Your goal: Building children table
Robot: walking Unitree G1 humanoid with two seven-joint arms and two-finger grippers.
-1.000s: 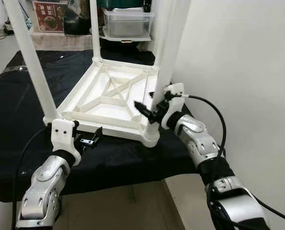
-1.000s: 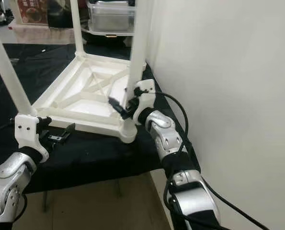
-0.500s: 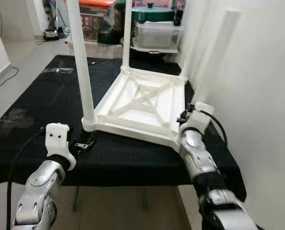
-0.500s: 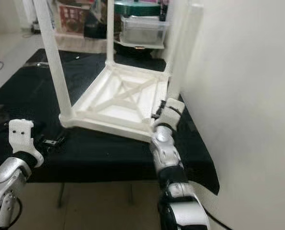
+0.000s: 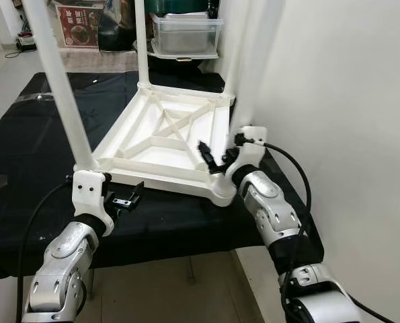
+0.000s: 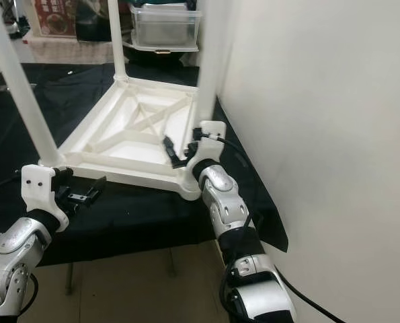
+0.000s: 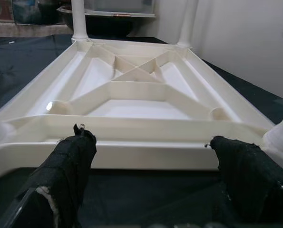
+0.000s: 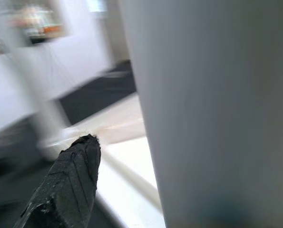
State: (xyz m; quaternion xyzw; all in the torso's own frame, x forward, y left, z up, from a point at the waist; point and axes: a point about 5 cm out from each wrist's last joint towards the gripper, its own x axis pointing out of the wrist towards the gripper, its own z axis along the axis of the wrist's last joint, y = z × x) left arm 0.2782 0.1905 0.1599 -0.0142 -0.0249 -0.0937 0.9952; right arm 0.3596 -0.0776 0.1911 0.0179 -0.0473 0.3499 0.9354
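Observation:
A white plastic children's table [image 5: 166, 141] lies upside down on a black-covered surface [image 5: 25, 148], its legs pointing up. My right gripper [image 5: 216, 153] is at the near-right leg [image 6: 206, 74], low down by the corner socket. It is open: one black finger [image 8: 70, 180] stands clear beside the leg [image 8: 217, 104], and the other is hidden behind it. My left gripper [image 5: 131, 195] hovers open just in front of the table's near rim [image 7: 146, 154], holding nothing. The near-left leg [image 5: 58, 87] and the far-left leg [image 5: 141, 40] stand upright.
A white wall [image 5: 334, 101] runs close along the table's right side. A clear storage box [image 5: 185, 33] and other clutter sit behind the table. Bare floor [image 5: 186, 289] lies below the surface's near edge.
The camera swung up and back down. Both grippers keep about the same places against the table, the right one still at the near-right leg.

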